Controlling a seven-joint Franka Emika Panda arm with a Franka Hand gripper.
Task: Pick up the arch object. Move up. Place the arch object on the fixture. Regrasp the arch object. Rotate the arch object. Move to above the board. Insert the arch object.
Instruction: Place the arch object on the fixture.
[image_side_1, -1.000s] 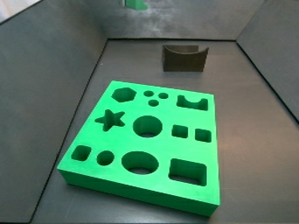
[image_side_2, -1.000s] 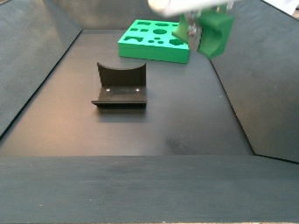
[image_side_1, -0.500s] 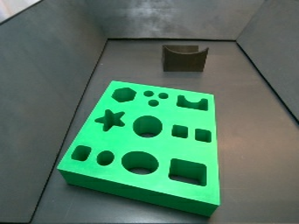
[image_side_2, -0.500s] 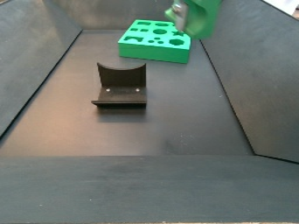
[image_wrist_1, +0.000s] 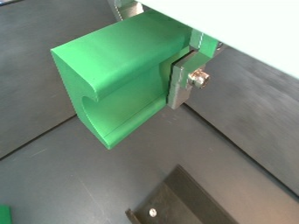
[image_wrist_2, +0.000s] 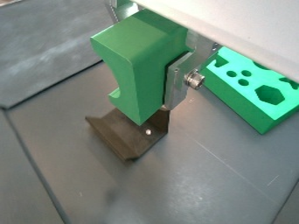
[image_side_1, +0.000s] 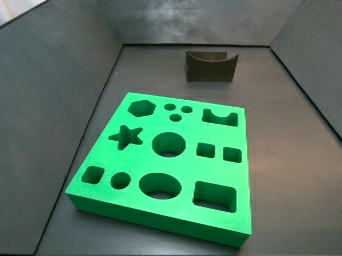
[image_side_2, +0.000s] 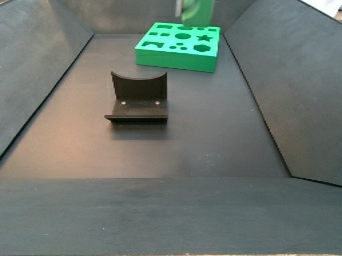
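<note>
Arch object (image_wrist_1: 122, 79) in raised gripper (image_wrist_1: 176, 83)

Dim, even light; soft focus

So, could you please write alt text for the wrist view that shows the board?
The tool holds the green arch object above the dark fixture on the floor. The green board lies beyond, its cutouts partly visible.

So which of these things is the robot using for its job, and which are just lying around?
For the job:
- arch object, held between the gripper fingers, in the air
- fixture, on the floor
- board

Just lying around:
- nothing else shows
</note>
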